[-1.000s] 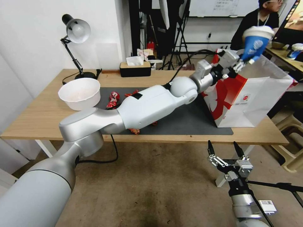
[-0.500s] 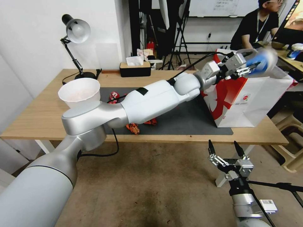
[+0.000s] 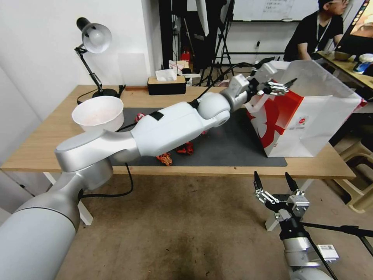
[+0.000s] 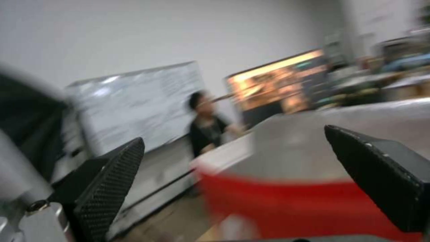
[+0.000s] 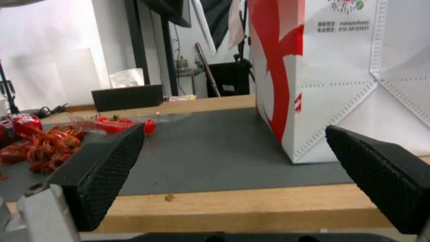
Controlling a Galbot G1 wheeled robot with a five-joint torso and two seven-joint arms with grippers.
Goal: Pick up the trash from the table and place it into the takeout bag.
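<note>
Two grippers: my left gripper (image 3: 280,86) is hanging open, empty, over the takeout bag (image 3: 311,124); right gripper (image 3: 276,186) is idling open in front of the table (image 3: 46,144) edge.
Risk: withdrawing carelessly, I am likely snagging the bag rim, tipping it.

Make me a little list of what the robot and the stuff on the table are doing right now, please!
left gripper: jaws open, empty, at the mouth of the takeout bag
right gripper: jaws open, low in front of the table
takeout bag: upright on the dark mat
white bowl: on the table
red litter: on the mat
</note>
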